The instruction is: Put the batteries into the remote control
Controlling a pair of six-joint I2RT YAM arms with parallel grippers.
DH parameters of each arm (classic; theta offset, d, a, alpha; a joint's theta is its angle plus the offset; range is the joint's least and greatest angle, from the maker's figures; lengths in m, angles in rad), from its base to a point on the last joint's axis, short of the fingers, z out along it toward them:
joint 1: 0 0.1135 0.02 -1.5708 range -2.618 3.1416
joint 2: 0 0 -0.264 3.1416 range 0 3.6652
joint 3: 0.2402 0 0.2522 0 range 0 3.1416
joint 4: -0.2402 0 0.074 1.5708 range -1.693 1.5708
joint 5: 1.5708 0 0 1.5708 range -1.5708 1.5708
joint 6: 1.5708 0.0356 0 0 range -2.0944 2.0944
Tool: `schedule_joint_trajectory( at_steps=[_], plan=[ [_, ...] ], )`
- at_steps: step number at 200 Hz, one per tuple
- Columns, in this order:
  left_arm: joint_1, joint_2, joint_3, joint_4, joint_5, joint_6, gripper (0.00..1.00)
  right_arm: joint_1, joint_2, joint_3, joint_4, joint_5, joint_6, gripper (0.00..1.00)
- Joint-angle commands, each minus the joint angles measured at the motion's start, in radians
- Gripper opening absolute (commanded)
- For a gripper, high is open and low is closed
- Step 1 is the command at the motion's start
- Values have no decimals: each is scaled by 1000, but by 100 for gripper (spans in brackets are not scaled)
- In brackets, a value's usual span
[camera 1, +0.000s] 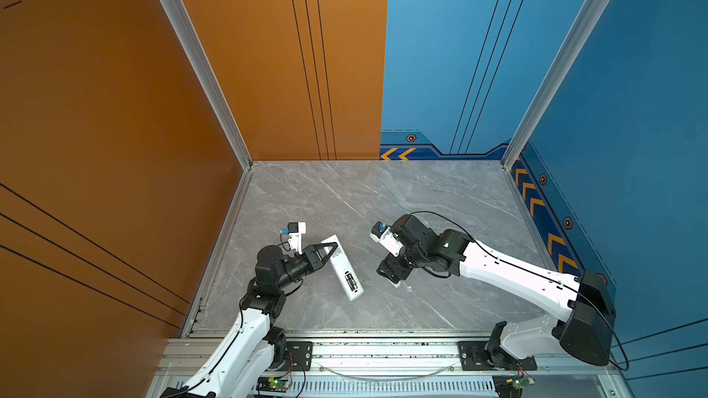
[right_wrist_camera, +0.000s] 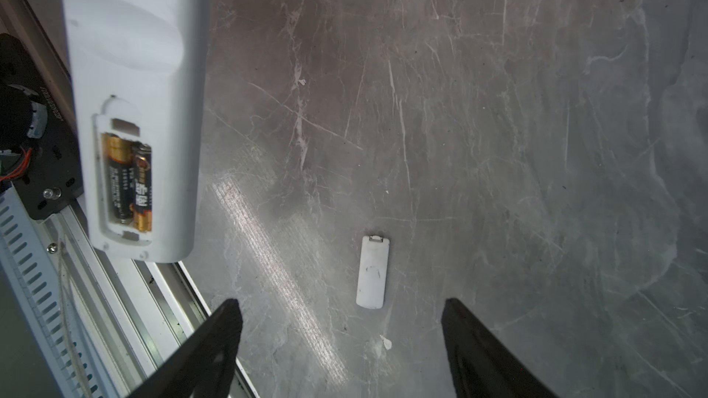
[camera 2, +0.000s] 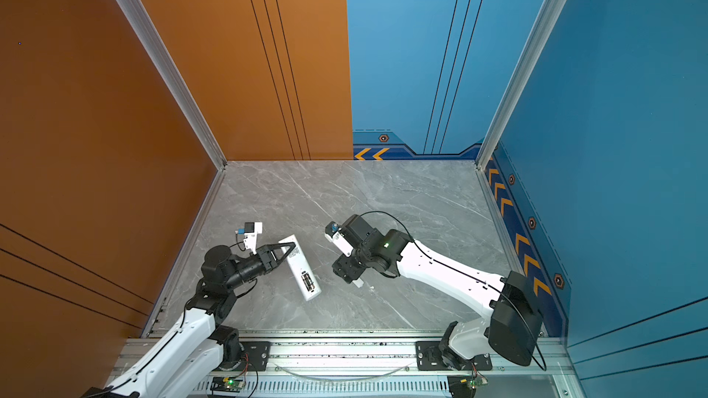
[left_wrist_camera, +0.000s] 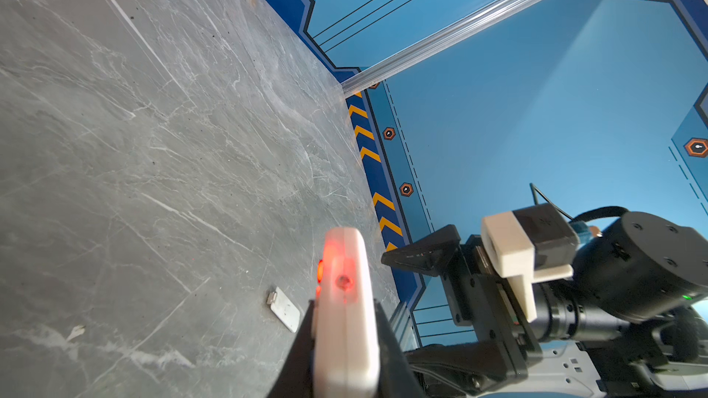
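The white remote control (camera 1: 342, 264) (camera 2: 299, 266) is in the air, back-up, and my left gripper (camera 1: 332, 250) (camera 2: 289, 250) is shut on its far end. Its battery bay is uncovered, and two black-and-gold batteries (right_wrist_camera: 128, 181) (camera 1: 351, 282) lie side by side in it. In the left wrist view the remote (left_wrist_camera: 344, 312) is pinched between both fingers, and its tip glows red. My right gripper (right_wrist_camera: 341, 300) (camera 1: 390, 276) hangs open over the table to the remote's right, with nothing between its fingers. Just beyond its tips the small white battery cover (right_wrist_camera: 371, 273) (left_wrist_camera: 285, 310) lies flat on the table.
The grey marble table (camera 1: 383, 201) is walled in orange on the left and blue at the back and right. A metal rail (camera 1: 383, 350) with both arm bases runs along the front edge. A tiny white chip (right_wrist_camera: 387, 343) lies near the cover.
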Motion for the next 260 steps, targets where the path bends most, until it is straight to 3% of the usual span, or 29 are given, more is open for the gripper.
schedule_joint_trajectory(
  at_steps=[1, 141, 260],
  plan=[
    [9, -13, 20, 10, 20, -6, 0, -33, 18, -21, 7, -46, 34, 83],
    [12, -15, 15, 10, 19, -7, 0, -86, 214, -50, 67, -32, 68, 85],
    [13, -18, 15, 10, 19, -9, 0, -80, 341, -35, 107, -51, 83, 77]
  ],
)
